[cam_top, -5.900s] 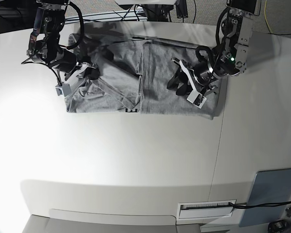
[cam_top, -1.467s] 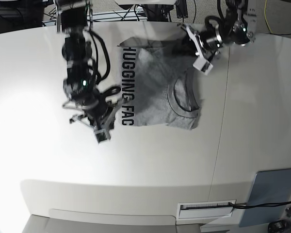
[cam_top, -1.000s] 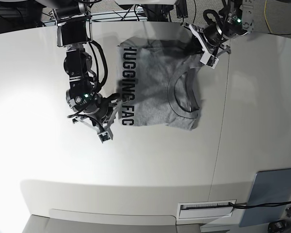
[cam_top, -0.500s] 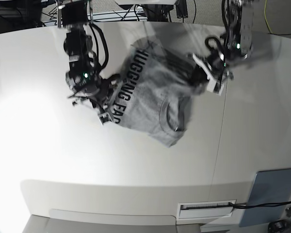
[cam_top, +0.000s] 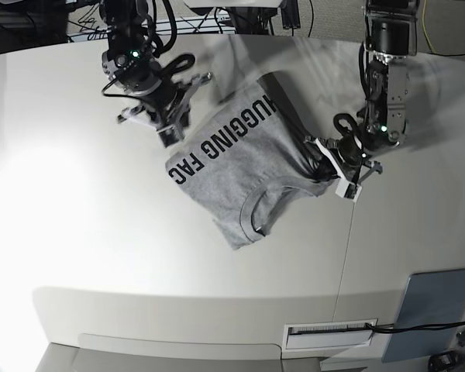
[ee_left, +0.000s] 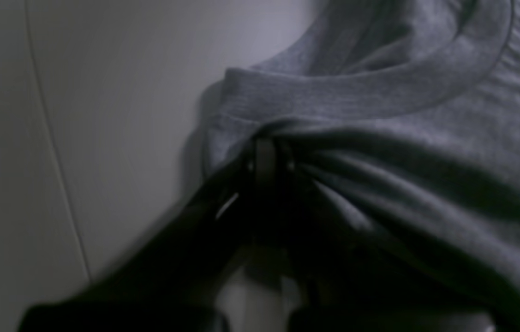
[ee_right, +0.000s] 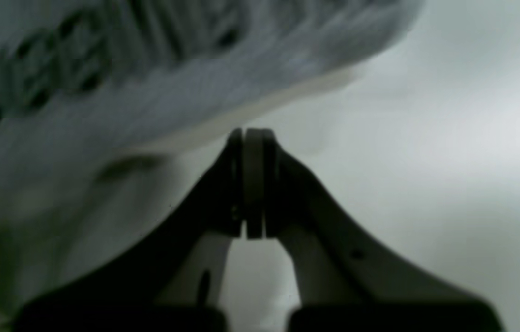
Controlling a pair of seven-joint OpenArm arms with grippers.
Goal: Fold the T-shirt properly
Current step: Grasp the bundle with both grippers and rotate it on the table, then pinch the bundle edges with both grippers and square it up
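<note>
The grey T-shirt (cam_top: 244,159) lies folded and slanted across the white table, black lettering up, its ribbed collar (cam_top: 254,213) toward the front. My left gripper (cam_top: 316,157) is at the shirt's right edge, shut on a pinch of cloth. In the left wrist view the fingers (ee_left: 266,157) bite the fabric just below the collar (ee_left: 356,90), and folds pull tight toward them. My right gripper (cam_top: 200,78) is shut at the back left, beside the shirt's far corner. In the right wrist view its fingertips (ee_right: 250,138) hold nothing, with the blurred shirt (ee_right: 158,74) behind them.
A flat blue-grey panel (cam_top: 438,310) lies at the front right corner. A white slotted plate (cam_top: 329,333) sits in the table's front edge. A seam (cam_top: 347,256) runs down the table on the right. Cables and stands crowd the back edge.
The shirt has swung round so its lettering runs diagonally, and it has slid toward the front. My left gripper came forward with the cloth. My right gripper drew back toward the far edge.
</note>
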